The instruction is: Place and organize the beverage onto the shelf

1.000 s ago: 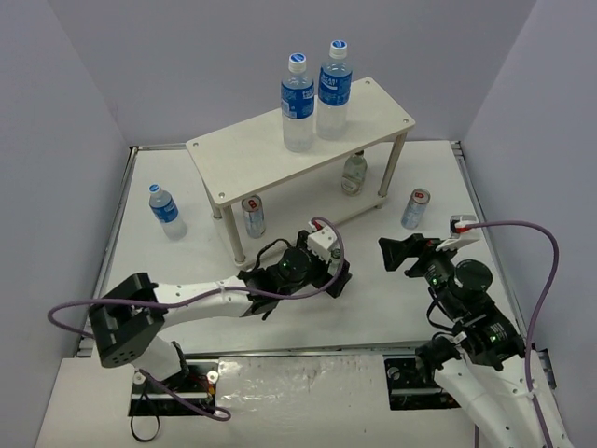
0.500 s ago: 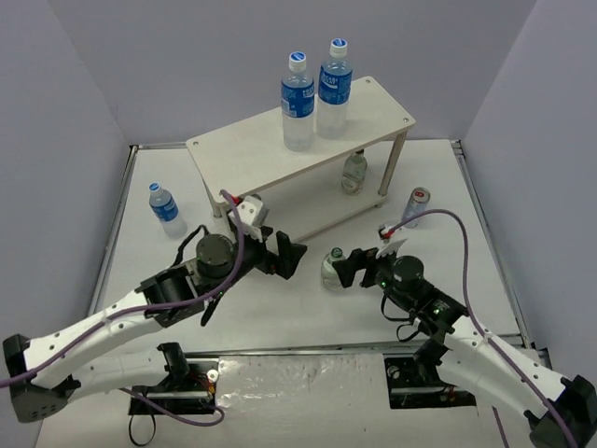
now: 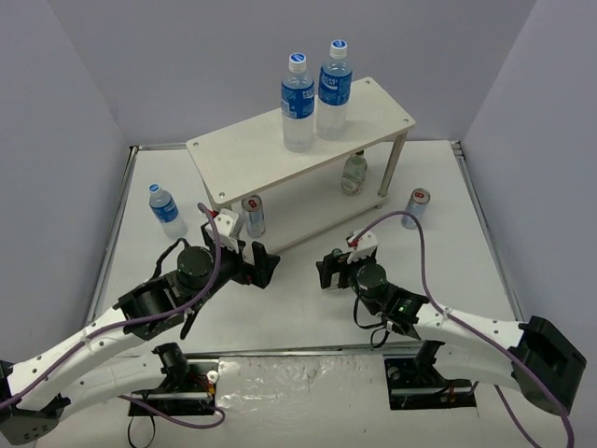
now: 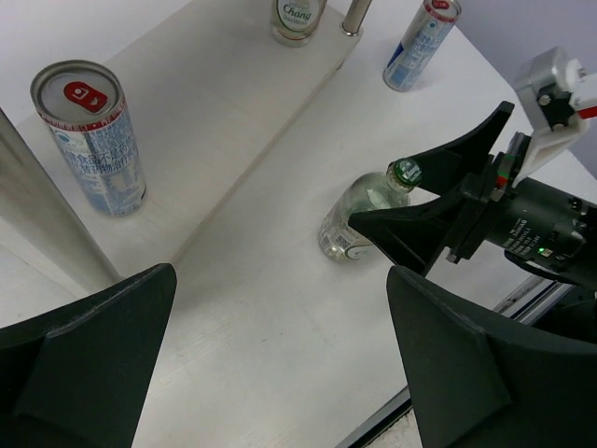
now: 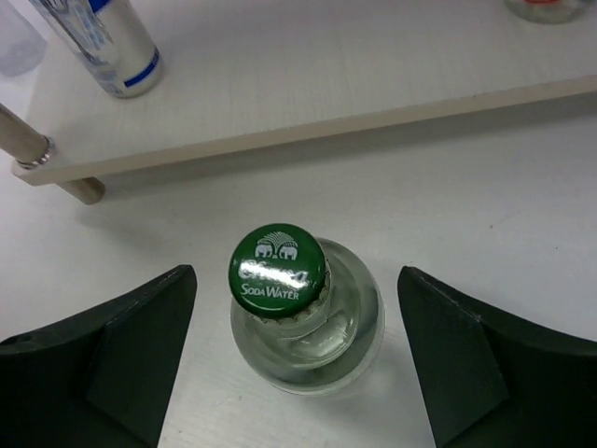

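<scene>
Around shelf [image 3: 242, 154]: 3 plastic bottles [image 3: 298, 103] [image 3: 334, 89] [image 3: 165, 210], 2 cans [image 3: 253, 217] [image 3: 416, 207], 2 glass bottles [image 3: 354, 173] [image 4: 354, 224]; both tools [image 4: 280, 271] [image 5: 297, 272] agape, empty.

L end effector [image 3: 267, 266] backed off left | R end effector [image 3: 326, 270] now astride soda btl [image 5: 303, 322], narrowing

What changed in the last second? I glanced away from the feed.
The left gripper drew back leftward, open. The right gripper swung in from the right and now straddles the green-capped bottle, jaws open, not gripping. The tall bottles on the shelf stayed put.
</scene>
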You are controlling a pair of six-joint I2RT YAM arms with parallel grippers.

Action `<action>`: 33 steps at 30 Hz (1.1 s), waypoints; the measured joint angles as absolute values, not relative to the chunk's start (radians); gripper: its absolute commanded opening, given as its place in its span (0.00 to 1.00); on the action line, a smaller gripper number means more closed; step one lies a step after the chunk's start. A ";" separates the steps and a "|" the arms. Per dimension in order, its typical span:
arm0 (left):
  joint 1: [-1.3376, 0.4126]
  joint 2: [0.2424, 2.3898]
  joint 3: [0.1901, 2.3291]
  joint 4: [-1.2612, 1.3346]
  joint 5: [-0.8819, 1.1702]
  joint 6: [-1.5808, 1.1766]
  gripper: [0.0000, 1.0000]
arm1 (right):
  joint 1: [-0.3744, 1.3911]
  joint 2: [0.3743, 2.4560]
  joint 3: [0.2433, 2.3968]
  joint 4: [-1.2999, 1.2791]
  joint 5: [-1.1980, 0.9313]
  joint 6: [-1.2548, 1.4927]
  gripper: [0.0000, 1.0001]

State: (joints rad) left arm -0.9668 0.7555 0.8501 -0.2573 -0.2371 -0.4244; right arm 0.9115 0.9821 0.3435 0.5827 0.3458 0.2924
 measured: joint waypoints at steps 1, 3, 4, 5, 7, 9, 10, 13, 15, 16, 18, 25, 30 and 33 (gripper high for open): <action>-0.966 0.753 0.844 -0.262 -0.237 -0.424 0.94 | 0.912 1.019 0.332 0.614 0.351 0.287 0.84; -0.964 0.748 0.838 -0.273 -0.235 -0.424 0.94 | 0.915 1.073 0.311 0.660 0.355 0.282 0.82; -0.961 0.744 0.837 -0.276 -0.233 -0.424 0.94 | 0.922 1.093 0.299 0.682 0.364 0.282 0.81; -0.958 0.741 0.837 -0.277 -0.233 -0.424 0.94 | 0.930 1.107 0.288 0.699 0.371 0.282 0.80; -0.953 0.734 0.837 -0.278 -0.233 -0.424 0.94 | 0.951 1.116 0.266 0.728 0.395 0.282 0.79; -0.947 0.728 0.837 -0.281 -0.233 -0.424 0.94 | 0.970 1.116 0.249 0.754 0.424 0.283 0.78; -0.946 0.727 0.837 -0.281 -0.233 -0.424 0.94 | 0.976 1.116 0.243 0.764 0.435 0.284 0.77; -0.940 0.726 0.834 -0.279 -0.233 -0.424 0.94 | 0.984 1.116 0.225 0.796 0.459 0.286 0.74; -0.935 0.726 0.825 -0.274 -0.233 -0.424 0.94 | 0.984 1.117 0.220 0.809 0.467 0.284 0.66; -0.934 0.727 0.820 -0.274 -0.232 -0.424 0.94 | 0.983 1.118 0.219 0.814 0.471 0.284 0.63; -0.932 0.730 0.817 -0.273 -0.229 -0.424 0.94 | 0.984 1.124 0.219 0.823 0.479 0.278 0.52; -0.929 0.727 0.802 -0.270 -0.224 -0.424 0.94 | 0.984 1.129 0.224 0.821 0.495 0.270 0.06; -0.928 0.686 0.782 -0.277 -0.225 -0.424 0.94 | 0.984 1.115 0.269 0.723 0.513 0.240 0.00; -0.928 0.658 0.780 -0.288 -0.230 -0.423 0.94 | 0.983 1.115 0.317 0.654 0.525 0.208 0.00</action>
State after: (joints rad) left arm -0.9279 0.6582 0.7795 -0.2882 -0.2302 -0.4229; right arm 0.9833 1.1152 0.3172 0.6544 0.5247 0.2077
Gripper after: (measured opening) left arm 0.943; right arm 0.623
